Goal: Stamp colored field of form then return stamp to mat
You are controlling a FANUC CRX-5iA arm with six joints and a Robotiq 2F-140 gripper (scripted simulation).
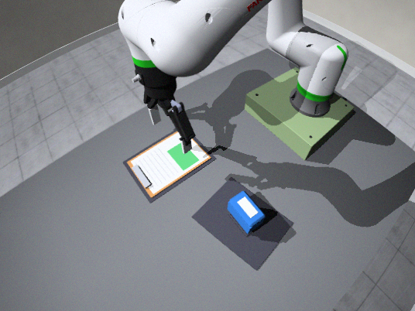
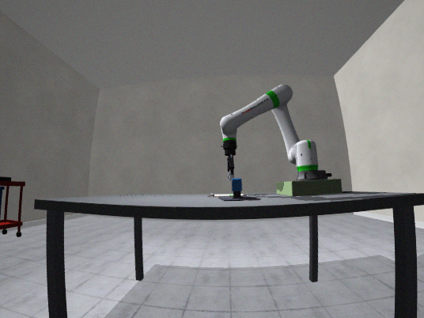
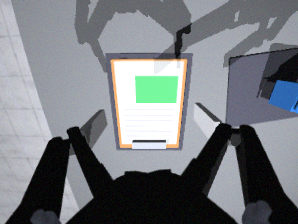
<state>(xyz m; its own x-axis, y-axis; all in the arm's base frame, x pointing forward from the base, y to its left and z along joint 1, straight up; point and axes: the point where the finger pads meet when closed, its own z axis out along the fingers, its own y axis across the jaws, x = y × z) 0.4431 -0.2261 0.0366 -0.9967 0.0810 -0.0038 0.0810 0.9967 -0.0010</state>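
Note:
The blue stamp (image 1: 246, 211) with a white top label stands on the dark mat (image 1: 243, 224), near its middle. The form (image 1: 169, 164) lies on an orange clipboard to the mat's left, with a green field (image 1: 183, 155) at its far end; the field bears no mark. My gripper (image 1: 170, 129) hangs open and empty low above the form. In the wrist view the form (image 3: 149, 103) and green field (image 3: 156, 89) lie between my spread fingers, and the stamp (image 3: 285, 95) shows at the right edge. In the exterior view the stamp (image 2: 236, 187) stands below my gripper (image 2: 230, 174).
The arm's green base block (image 1: 298, 116) stands at the table's back right. A metal clip (image 1: 142, 176) holds the form's near end. A red cart (image 2: 9, 206) stands on the floor far left.

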